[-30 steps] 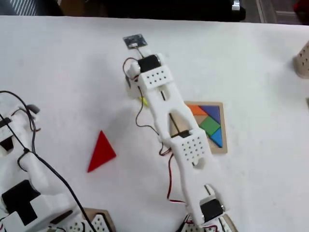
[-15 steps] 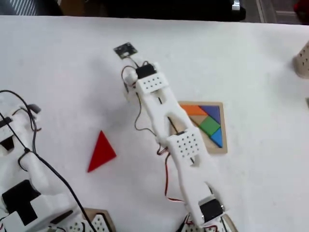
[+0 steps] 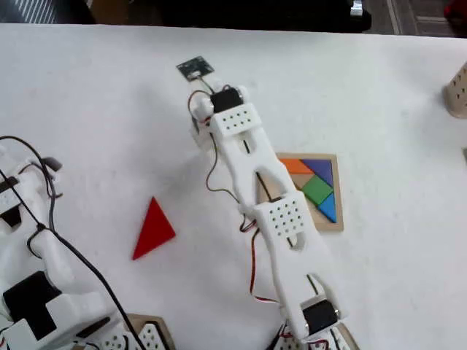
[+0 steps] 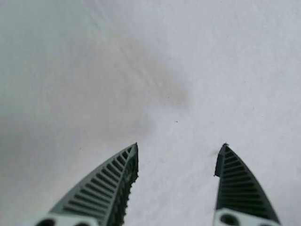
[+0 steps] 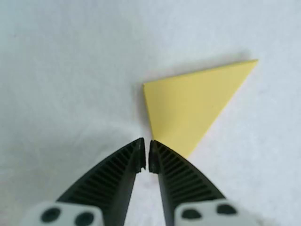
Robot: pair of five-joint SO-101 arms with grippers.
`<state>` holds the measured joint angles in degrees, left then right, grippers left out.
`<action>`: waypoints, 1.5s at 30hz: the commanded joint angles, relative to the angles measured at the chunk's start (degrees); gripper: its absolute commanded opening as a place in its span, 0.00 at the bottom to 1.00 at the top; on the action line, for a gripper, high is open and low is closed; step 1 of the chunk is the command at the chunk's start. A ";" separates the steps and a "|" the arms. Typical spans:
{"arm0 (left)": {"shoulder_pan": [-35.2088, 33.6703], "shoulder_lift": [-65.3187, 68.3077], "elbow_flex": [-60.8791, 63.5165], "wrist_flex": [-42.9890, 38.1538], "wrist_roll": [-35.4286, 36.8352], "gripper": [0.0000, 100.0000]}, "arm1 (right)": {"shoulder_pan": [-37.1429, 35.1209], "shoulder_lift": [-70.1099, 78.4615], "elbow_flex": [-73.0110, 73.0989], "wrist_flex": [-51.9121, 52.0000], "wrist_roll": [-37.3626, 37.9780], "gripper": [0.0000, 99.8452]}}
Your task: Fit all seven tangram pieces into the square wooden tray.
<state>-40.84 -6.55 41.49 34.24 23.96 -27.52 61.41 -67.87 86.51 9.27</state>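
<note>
Right wrist view: the right gripper (image 5: 146, 157) has its jaws pinched to a thin slit with nothing between them, the tips just at the near edge of the yellow triangle (image 5: 193, 106). The triangle lies flat on the white table and is not gripped.

In the high view, the right arm (image 3: 270, 197) runs from the bottom centre of the frame up to the upper middle. Over the last second its wrist swings toward the left of the frame, then comes back nearly to where it began, so the net shift is slight. I read this as a nudge or a re-aim at the yellow piece, not a lift (whether the piece slid at all I cannot tell, since the arm covers it from above).

The square wooden tray (image 3: 338, 191) sits right of centre, partly under the arm, and has not moved. An orange triangle (image 3: 295, 165), a purple triangle (image 3: 319, 168), a green square (image 3: 317, 189) and a blue triangle (image 3: 328, 208) lie in its visible part. The red triangle (image 3: 153, 230) lies loose on the table at the lower left, where it lay a second ago.

The left gripper (image 4: 179, 148) hangs over bare table with its jaws spread wide and empty.

For the task, little is gained. At least two pieces, yellow and red, are outside the tray, and the yellow one probably needs a firmer purchase on an edge before it can travel.
</note>
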 commanded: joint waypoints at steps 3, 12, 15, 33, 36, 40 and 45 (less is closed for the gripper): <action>1.54 -0.22 -0.79 -1.41 -1.14 0.27 | 1.63 -1.80 -6.59 -1.45 3.69 0.02; 1.54 -0.22 -0.70 -1.41 -1.14 0.27 | 2.86 7.60 -26.81 12.70 5.89 0.02; 1.54 -0.22 -0.70 -1.41 -1.14 0.27 | 3.03 9.63 -27.43 12.35 3.43 0.02; 2.51 -0.22 -0.88 -1.49 -1.23 0.27 | 2.86 -16.40 5.63 12.26 -2.11 0.02; 2.51 -0.22 -0.88 -1.49 -1.23 0.27 | 2.68 -21.05 12.75 12.26 -2.37 0.02; 2.51 -0.22 -0.88 -1.49 -1.23 0.27 | 2.51 -28.70 21.45 11.47 -2.37 0.02; 2.51 -0.22 -0.88 -1.49 -1.23 0.27 | 1.10 -36.09 34.90 6.02 -2.37 0.02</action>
<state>-39.87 -6.55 41.49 34.24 23.96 -24.70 32.31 -38.77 95.03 7.69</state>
